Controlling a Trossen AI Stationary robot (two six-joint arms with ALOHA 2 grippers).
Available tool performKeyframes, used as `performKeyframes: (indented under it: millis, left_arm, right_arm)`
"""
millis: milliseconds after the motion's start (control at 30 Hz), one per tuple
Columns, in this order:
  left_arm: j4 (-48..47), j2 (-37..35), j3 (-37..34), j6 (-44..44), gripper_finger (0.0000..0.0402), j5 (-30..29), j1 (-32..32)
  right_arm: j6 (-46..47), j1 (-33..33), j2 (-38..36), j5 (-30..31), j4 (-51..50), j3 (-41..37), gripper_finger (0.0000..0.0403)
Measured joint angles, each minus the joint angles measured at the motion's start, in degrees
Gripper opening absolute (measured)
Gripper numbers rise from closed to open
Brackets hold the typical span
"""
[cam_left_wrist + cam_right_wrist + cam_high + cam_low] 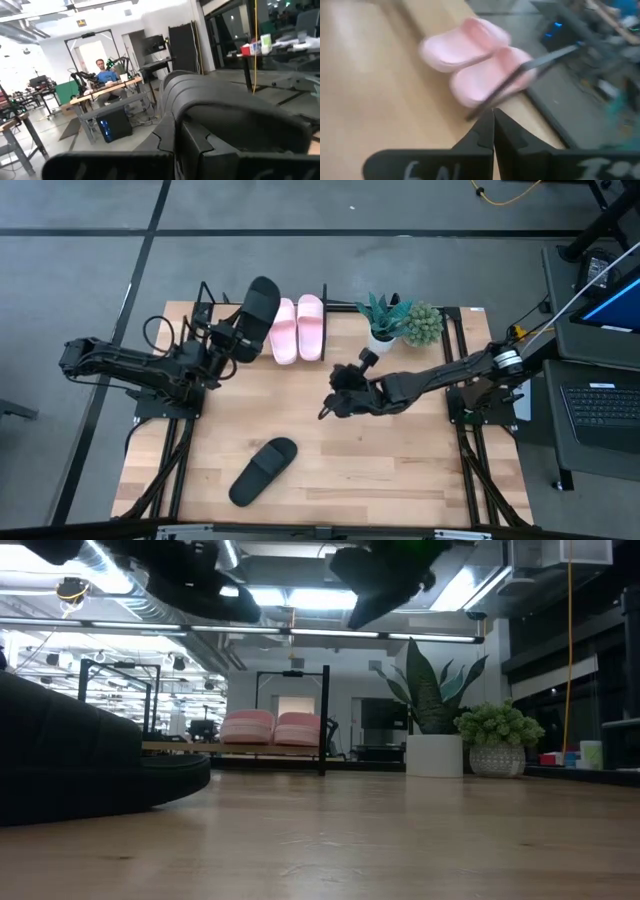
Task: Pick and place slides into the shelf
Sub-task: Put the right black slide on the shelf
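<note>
Two pink slides (297,328) sit in shelf (205,302); left end effector (243,338) clenched on black slide (258,315) beside them, unplaced; second black slide (263,471) on table (400,470); right end effector (325,409) clenched, empty.

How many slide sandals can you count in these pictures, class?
4. Two pink slides sit side by side on the shelf. One black slide is held by the left gripper beside them. Another black slide lies on the table's near side.
</note>
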Motion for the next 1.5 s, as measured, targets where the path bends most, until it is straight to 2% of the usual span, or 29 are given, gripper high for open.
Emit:
performKeyframes:
  millis: [267, 433, 667, 833, 967, 1200, 1400, 1500]
  left_arm:
    - [-0.48, -0.21, -2.9, -5.43, 0.0, -2.31, 2.27]
    - [-1.8, -0.14, -3.83, -12.4, 0.0, -3.65, 3.45]
    - [-4.78, -0.05, -6.58, -22.24, 0.0, -6.23, 3.71]
    - [-10.92, 1.17, -7.18, -30.31, 0.0, -13.36, 3.66]
    - [-12.12, 3.21, -7.07, -34.9, 0.0, -14.6, 3.8]
    - [-12.3, 10.09, -7.09, -40.87, 0.0, -17.14, 3.94]
    - [-12.12, 14.94, -7.09, -45.47, 0.0, -16.78, 6.32]
    - [-11.57, 15.92, -7.09, -45.59, 0.0, -16.54, 7.35]
  right_arm:
    - [-18.14, 0.03, -11.82, -10.16, 32.94, -20.04, 0.0001]
    - [-24.3, 0.08, -19.69, -11.43, 45.53, -29.59, 0.0002]
    - [-28.89, -0.06, -25.8, -12.4, 60.81, -43.15, 0.0002]
    - [-27.59, -0.05, -27.43, -13.34, 65.21, -47.95, 0.0008]
    - [-28.17, -0.04, -27.52, -14.07, 65.16, -48.66, 0.0009]
    - [-34.26, -0.04, -27.87, -14.05, 71.04, -48.55, 0.0011]
    - [-36.9, -0.04, -27.87, -14.07, 73.36, -48.55, 0.0011]
    - [-35.73, -0.06, -27.91, -17.2, 72.05, -48.52, 0.0011]
